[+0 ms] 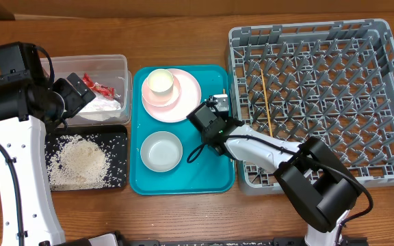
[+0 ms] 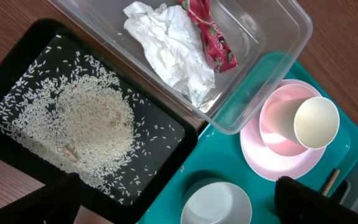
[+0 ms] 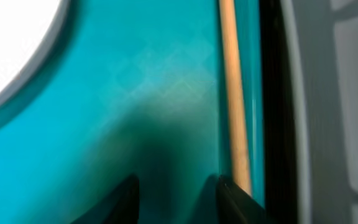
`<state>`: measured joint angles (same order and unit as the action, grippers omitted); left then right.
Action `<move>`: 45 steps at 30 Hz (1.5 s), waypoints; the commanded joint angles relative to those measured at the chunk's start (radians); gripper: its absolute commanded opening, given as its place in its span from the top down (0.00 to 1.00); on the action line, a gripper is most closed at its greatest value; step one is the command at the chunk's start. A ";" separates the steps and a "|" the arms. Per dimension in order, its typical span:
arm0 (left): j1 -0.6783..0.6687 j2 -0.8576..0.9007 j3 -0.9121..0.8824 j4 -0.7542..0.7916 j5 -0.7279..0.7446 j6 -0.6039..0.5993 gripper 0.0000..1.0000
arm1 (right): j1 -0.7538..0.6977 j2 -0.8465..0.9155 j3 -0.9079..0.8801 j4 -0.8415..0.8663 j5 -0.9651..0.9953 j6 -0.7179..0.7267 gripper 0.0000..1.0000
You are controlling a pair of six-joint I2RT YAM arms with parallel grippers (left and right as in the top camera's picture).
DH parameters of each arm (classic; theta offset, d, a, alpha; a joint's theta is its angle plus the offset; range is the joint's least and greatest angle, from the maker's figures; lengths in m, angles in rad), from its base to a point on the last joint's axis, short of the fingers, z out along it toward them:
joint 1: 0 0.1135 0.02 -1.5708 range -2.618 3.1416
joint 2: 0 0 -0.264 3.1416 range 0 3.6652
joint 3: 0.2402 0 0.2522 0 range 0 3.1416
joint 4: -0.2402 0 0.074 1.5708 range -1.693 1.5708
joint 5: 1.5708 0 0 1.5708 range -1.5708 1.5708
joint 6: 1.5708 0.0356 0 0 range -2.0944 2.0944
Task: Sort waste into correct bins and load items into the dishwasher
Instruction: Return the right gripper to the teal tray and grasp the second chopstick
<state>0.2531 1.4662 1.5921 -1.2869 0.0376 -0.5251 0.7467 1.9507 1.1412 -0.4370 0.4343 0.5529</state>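
Wooden counter carries a teal tray in the middle, a grey dish rack on one side, and a clear tub and a black tray on the other.

Item under inspection: a thin wooden chopstick. It lies flat on the teal tray floor, close along the wall nearest the dish rack.

Right pincer hangs low over that spot. Its fingers are partly spread with bare tray between them, and nothing is pinched. The chopstick runs just beside one fingertip, not inside the gap.

Left pincer is spread wide and empty, over the tub side of the counter.

Handling judgement:
- The chopstick looks light, stiff and smooth, and is likely to roll or skid if nudged.
- It sits low and offers little to grip.
- The tray wall crowds one side, so a finger may not fit there. The pincer probably needs to shift so as to straddle the stick, or draw it clear of the wall first.
- A hold near mid-length should keep it level. A hold near one end would let it tip.

Other findings:
- The other chopstick lies in the dish rack.
- A pink plate with a white cup on it, and a bowl, sit on the teal tray.
- A napkin and a red wrapper lie in the tub.
- Rice is on the black tray.
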 commanded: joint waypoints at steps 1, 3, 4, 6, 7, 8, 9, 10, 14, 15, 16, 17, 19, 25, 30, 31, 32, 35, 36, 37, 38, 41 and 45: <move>0.002 0.005 -0.003 0.001 0.004 -0.003 0.00 | -0.006 0.009 0.033 -0.034 0.011 0.002 0.59; 0.002 0.005 -0.003 0.001 0.004 -0.003 0.00 | -0.006 -0.003 0.041 -0.037 0.011 0.002 0.58; 0.002 0.005 -0.003 0.001 0.004 -0.003 0.00 | -0.006 -0.010 0.042 -0.037 0.011 0.002 0.58; 0.002 0.005 -0.003 0.001 0.004 -0.003 0.00 | -0.006 -0.021 0.044 -0.037 0.011 0.002 0.57; 0.002 0.005 -0.003 0.001 0.004 -0.003 0.00 | -0.006 -0.029 0.044 -0.037 0.010 0.002 0.56; 0.002 0.005 -0.003 0.001 0.004 -0.003 0.00 | -0.005 -0.032 0.044 -0.038 0.010 0.002 0.55; 0.002 0.005 -0.003 0.001 0.004 -0.003 0.00 | -0.002 -0.042 0.044 -0.039 0.010 0.001 0.54; 0.002 0.005 -0.003 0.001 0.004 -0.003 0.00 | 0.002 -0.048 0.044 -0.038 0.009 0.001 0.53; 0.002 0.005 -0.003 0.001 0.004 -0.003 0.00 | 0.014 -0.066 0.044 -0.035 0.009 -0.003 0.52; 0.002 0.005 -0.003 0.001 0.004 -0.003 0.00 | 0.018 -0.068 0.045 -0.035 0.010 -0.003 0.52; 0.002 0.005 -0.003 0.001 0.004 -0.003 0.00 | 0.021 -0.070 0.046 -0.031 0.009 -0.003 0.51; 0.002 0.005 -0.003 0.001 0.004 -0.003 0.00 | 0.025 -0.071 0.046 -0.028 0.009 -0.004 0.51; 0.002 0.005 -0.003 0.001 0.004 -0.003 0.00 | 0.032 -0.071 0.046 -0.021 0.007 -0.011 0.51; 0.002 0.005 -0.003 0.001 0.004 -0.003 0.00 | 0.030 -0.070 0.045 -0.014 0.013 -0.032 0.52; 0.002 0.005 -0.003 0.001 0.004 -0.003 0.00 | 0.021 -0.069 0.043 -0.013 0.010 -0.028 0.53; 0.002 0.005 -0.003 0.001 0.004 -0.003 0.00 | 0.019 -0.069 0.043 -0.014 0.010 -0.028 0.53; 0.002 0.005 -0.003 0.001 0.004 -0.003 0.00 | 0.019 -0.069 0.042 -0.014 0.010 -0.028 0.53; 0.002 0.005 -0.003 0.001 0.004 -0.003 0.00 | 0.019 -0.059 0.034 -0.013 0.010 -0.004 0.53; 0.002 0.005 -0.003 0.001 0.004 -0.003 0.00 | 0.019 -0.055 0.031 -0.012 0.010 0.006 0.53; 0.002 0.005 -0.003 0.001 0.004 -0.003 0.00 | 0.018 -0.045 0.027 -0.010 0.010 0.024 0.53; 0.002 0.005 -0.003 0.001 0.004 -0.003 0.00 | 0.017 -0.038 0.025 -0.008 0.010 0.025 0.53; 0.002 0.005 -0.003 0.001 0.004 -0.003 0.00 | 0.010 -0.006 0.025 -0.003 0.009 0.024 0.53; 0.002 0.005 -0.003 0.001 0.004 -0.003 0.00 | 0.003 0.001 0.025 0.000 -0.013 0.024 0.53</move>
<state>0.2531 1.4662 1.5921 -1.2873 0.0376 -0.5251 0.7593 1.9362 1.1591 -0.4427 0.4305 0.5610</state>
